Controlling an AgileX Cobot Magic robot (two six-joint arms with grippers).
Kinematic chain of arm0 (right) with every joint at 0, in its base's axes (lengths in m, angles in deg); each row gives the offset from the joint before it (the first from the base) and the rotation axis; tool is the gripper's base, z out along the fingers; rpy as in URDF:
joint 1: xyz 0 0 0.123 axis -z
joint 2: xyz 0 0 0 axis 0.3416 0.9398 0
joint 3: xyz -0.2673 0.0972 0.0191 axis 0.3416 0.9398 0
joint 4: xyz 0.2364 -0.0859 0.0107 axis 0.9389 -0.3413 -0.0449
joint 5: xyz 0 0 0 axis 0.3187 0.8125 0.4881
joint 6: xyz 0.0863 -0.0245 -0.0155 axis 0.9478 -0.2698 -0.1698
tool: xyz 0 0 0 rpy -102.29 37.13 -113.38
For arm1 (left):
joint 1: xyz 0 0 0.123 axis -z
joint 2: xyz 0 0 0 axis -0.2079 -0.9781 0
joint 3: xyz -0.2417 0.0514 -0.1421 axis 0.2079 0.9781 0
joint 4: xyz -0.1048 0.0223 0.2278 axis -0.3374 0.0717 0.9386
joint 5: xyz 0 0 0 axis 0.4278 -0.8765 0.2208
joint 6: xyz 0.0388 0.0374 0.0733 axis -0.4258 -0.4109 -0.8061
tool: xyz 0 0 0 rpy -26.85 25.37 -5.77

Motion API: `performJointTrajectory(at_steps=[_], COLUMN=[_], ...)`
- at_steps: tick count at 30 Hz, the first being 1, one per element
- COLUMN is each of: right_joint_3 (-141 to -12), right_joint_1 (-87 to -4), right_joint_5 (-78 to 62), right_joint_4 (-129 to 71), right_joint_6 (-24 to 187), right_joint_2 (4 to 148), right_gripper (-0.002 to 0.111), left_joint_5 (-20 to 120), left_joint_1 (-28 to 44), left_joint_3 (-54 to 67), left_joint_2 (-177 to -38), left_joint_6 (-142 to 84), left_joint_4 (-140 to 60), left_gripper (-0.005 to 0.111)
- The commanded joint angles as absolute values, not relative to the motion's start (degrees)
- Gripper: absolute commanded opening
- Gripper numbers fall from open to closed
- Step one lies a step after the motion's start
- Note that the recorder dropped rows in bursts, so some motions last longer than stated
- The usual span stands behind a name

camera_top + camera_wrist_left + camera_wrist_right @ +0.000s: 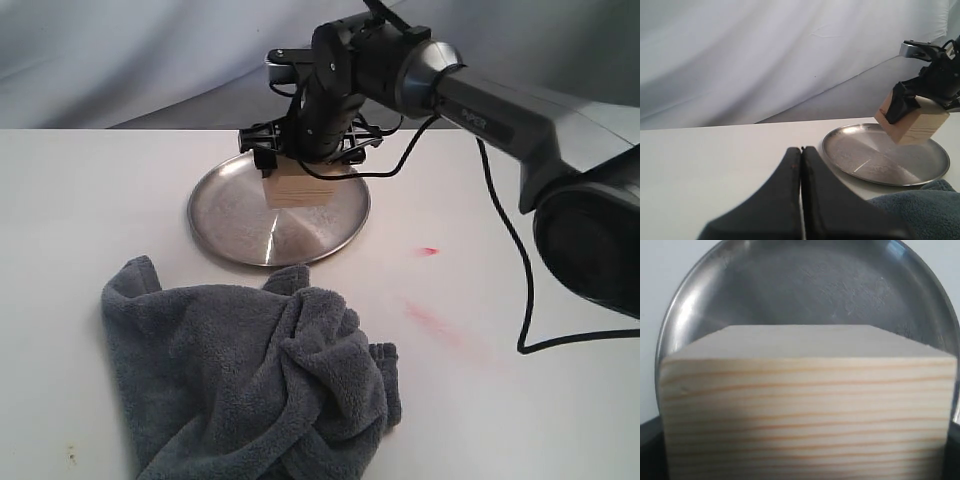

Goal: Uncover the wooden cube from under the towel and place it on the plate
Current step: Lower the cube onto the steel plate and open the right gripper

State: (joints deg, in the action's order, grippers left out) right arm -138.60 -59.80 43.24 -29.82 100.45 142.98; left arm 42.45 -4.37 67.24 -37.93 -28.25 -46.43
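Right claw: the black right gripper (305,160) is clenching the pale, grain-lined wooden cube (298,188), with a finger pressing on each of two opposite faces.
Cube: it is hanging between those fingers, tilted, with one lower corner pointing down.
Plate: the round, shiny silver metal plate (230,215) is lying directly beneath the claw. The cube seems to be hovering just above it, but I cannot tell whether the low corner is touching.
Towel: the crumpled grey-blue fleece towel (240,380) is lying well apart from the claw, past the plate's near rim, and covering nothing of the cube.
Left claw: the black left gripper (801,152) is sitting clenched on nothing, well apart from the cube.
Handling: the block is probably behaving as light, stiff and fairly smooth. Gripping mid-face on flat opposite sides looks sound, though the tilt may be making it rock on landing.
Stage: placing is likely nearing release.
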Motion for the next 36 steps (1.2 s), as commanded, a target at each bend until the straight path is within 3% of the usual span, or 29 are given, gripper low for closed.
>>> performJointTrajectory(at_steps=[1, 13, 21, 23, 25, 31, 36], right_joint_3=[-139.62, -153.00, -153.96, -153.96, -153.96, -153.96, -153.96], right_joint_1=[-59.34, -57.76, -57.76, -57.76, -57.76, -57.76, -57.76], right_joint_5=[36.95, 51.21, 50.90, 51.28, 51.43, 51.43, 51.92], right_joint_4=[-30.06, -25.06, -22.58, -22.58, -22.58, -22.58, -22.49], right_joint_6=[100.26, 101.45, 98.83, 98.71, 98.82, 100.38, 100.17], right_joint_2=[143.16, 150.63, 151.43, 151.43, 151.43, 151.43, 151.43], right_gripper=[0.000, 0.000, 0.003, 0.013, 0.036, 0.076, 0.092], left_joint_5=[42.47, 42.47, 42.47, 42.47, 42.47, 42.47, 42.47], left_joint_1=[-4.09, -4.09, -4.09, -4.09, -4.09, -4.09, -4.09], left_joint_3=[67.49, 67.49, 67.49, 67.49, 67.49, 67.49, 67.49], left_joint_2=[-37.69, -37.69, -37.69, -37.69, -37.69, -37.69, -37.69], left_joint_6=[-28.10, -28.10, -28.10, -28.10, -28.10, -28.10, -28.10], left_joint_4=[-46.53, -46.53, -46.53, -46.53, -46.53, -46.53, -46.53], left_gripper=[0.000, 0.000, 0.000, 0.000, 0.000, 0.000, 0.000])
